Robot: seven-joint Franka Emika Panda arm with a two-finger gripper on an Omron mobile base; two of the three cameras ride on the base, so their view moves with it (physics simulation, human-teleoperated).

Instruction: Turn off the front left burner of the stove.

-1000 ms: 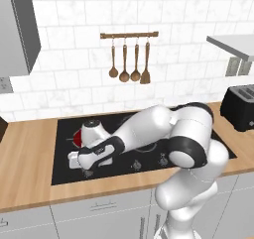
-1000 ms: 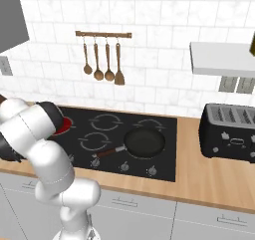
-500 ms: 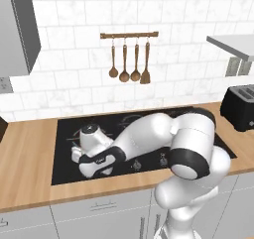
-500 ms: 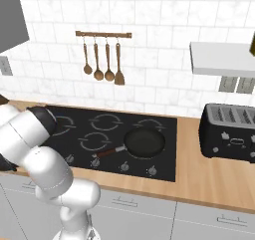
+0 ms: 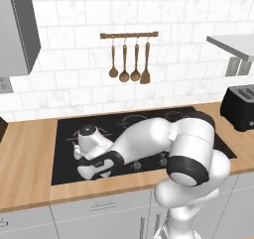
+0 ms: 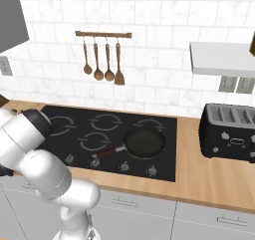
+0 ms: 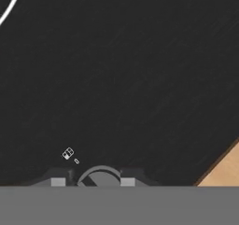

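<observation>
The pincer (image 7: 88, 181) sits low over the stove (image 7: 130, 79), its tips either side of a knob (image 7: 99, 176), not closed on it.

I see the stove (image 7: 130, 70) as black glass close under my hand. My gripper (image 7: 99, 181) sits with one finger on each side of a round knob (image 7: 99, 176), beside a small white marking (image 7: 68, 154). Wooden counter (image 7: 223, 169) shows at the lower right corner.

Black glass stove (image 6: 164, 129) (grey rings) set flat in wooden counter.
</observation>
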